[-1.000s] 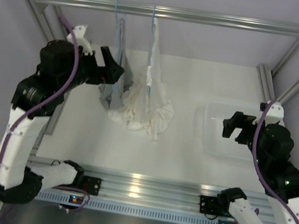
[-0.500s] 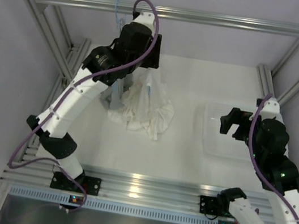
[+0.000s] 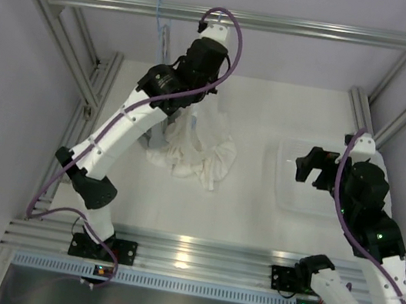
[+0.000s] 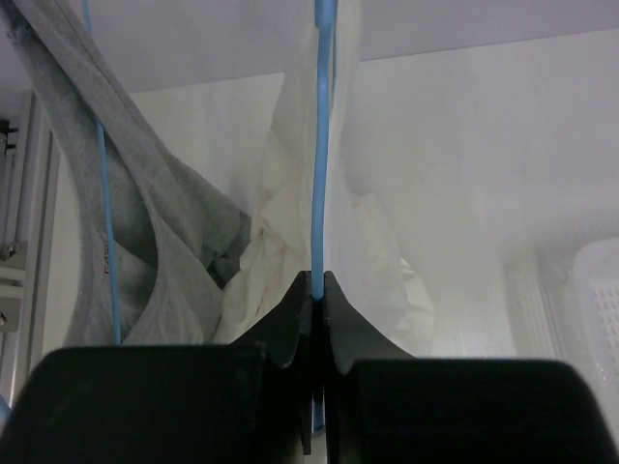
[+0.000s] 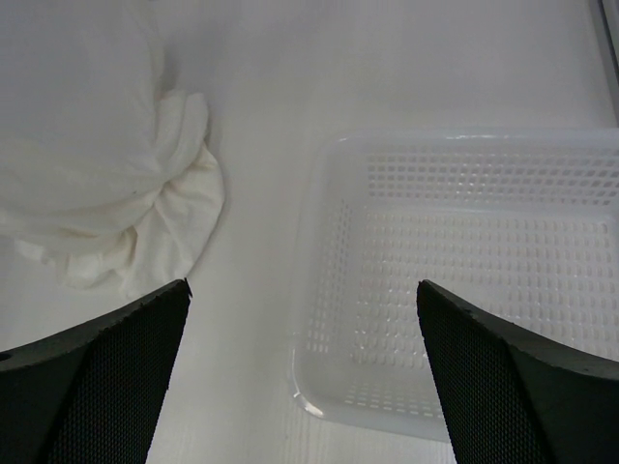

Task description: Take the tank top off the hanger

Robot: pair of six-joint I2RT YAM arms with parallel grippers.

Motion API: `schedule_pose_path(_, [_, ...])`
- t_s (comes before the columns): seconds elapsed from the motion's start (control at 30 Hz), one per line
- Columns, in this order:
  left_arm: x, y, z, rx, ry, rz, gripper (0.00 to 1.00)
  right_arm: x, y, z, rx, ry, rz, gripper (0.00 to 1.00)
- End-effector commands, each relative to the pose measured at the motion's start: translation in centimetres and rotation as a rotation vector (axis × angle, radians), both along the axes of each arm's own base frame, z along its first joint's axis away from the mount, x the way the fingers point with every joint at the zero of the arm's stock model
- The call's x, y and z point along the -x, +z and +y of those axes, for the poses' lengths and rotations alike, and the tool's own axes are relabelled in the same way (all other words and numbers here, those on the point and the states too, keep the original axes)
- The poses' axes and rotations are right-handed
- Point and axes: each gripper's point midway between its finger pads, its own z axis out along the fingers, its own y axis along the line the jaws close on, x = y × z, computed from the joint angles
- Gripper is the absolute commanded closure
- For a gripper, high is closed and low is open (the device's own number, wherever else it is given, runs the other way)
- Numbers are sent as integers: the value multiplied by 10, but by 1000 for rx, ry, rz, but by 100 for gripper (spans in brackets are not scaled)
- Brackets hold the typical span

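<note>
The white tank top (image 3: 197, 149) hangs from the rail and pools on the table; in the left wrist view the tank top (image 4: 372, 261) drapes on both sides of the thin light blue hanger (image 4: 322, 145). My left gripper (image 4: 317, 276) is shut on that hanger's wire, which runs up from between the jaws. From above, the left arm's wrist (image 3: 205, 57) covers the gripper and the hanger. My right gripper (image 3: 306, 168) hovers open over the basket's left edge, and in its own view the right gripper (image 5: 303, 282) holds nothing.
A grey garment (image 4: 145, 242) hangs on a second blue hanger (image 4: 101, 174) just left of the tank top. A white perforated basket (image 5: 484, 164) sits on the table at the right. The metal rail (image 3: 325, 30) crosses the back.
My left arm swung from the left side in over the tank top, and its jaws went from open to shut on the hanger wire. The right arm barely moved.
</note>
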Motion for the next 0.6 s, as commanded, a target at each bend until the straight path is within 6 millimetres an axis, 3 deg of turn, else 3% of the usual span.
schedule_pose_path(0.0, [5,41,0,24,14,-117,100,-5,17,8,-41,23,-69,1])
schedule_pose_path(0.57, [20,75,-1,70,-78,-216,100,-7,11,10,-53,26,-68,1])
